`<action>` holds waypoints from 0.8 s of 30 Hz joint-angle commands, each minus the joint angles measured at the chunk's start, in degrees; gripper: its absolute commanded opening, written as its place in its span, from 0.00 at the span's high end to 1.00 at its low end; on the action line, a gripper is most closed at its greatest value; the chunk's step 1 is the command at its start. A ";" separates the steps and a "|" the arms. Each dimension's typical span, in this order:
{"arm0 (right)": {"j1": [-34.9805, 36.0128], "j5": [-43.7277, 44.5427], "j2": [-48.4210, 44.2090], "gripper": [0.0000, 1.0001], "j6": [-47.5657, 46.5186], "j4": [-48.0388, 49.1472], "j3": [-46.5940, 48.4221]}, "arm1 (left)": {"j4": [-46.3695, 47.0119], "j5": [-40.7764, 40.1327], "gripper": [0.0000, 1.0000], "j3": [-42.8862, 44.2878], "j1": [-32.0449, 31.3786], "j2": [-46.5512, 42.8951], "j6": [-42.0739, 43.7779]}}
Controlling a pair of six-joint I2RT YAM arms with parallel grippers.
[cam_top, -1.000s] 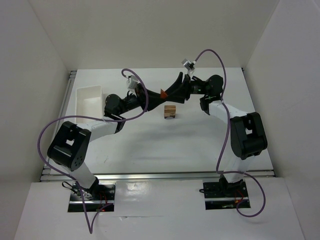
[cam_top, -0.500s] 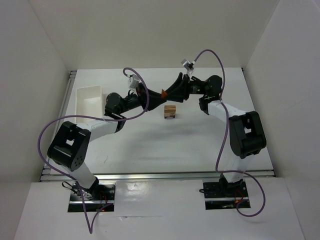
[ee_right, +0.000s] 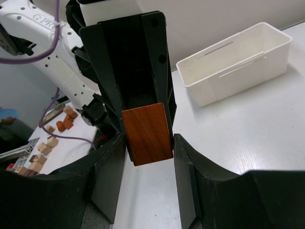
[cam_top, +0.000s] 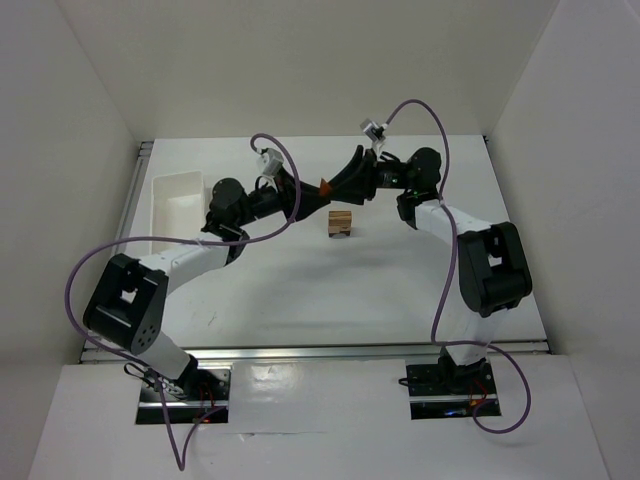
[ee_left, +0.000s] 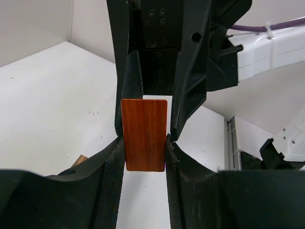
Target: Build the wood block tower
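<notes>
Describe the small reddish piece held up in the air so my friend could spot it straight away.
Over the far half of the white table, the left gripper and right gripper meet tip to tip in mid-air, near a small stack of wooden blocks. Pinched between them is the orange-red wooden piece. It is the only red thing there and is held off the table, while the stack is tan and brown.

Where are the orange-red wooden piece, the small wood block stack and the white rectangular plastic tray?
orange-red wooden piece [ee_left: 144,133]: left wrist view, centre of its face.
small wood block stack [cam_top: 341,223]: top external view, its top.
white rectangular plastic tray [ee_right: 243,76]: right wrist view, long wall.
</notes>
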 commanded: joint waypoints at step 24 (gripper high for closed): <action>-0.24 2.80 -5.34 1.00 -13.87 -12.27 3.46 | -10.83 -2.28 0.71 2.46 -0.23 -4.04 6.34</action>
